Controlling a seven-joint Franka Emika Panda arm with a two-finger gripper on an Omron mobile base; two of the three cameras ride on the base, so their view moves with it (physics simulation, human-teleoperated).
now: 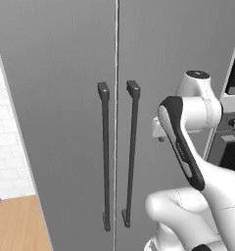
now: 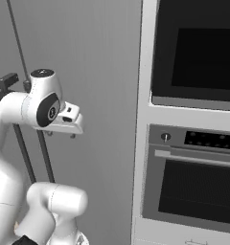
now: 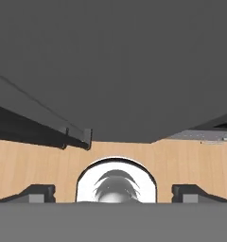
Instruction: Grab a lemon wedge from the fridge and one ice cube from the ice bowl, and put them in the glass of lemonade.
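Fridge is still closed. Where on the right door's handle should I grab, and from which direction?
Take the right handle at mid-bar, well between its top and bottom mounts. It is a slim vertical bar standing off the fridge door, so come straight in from the front with the open end effector turned so its fingers close across the bar from either side.

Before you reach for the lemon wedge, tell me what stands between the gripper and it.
The fridge is shut: both grey doors meet at the centre seam, their two dark bar handles untouched. The open gripper holds nothing and sits in front of the right-hand door. No wedge is visible.
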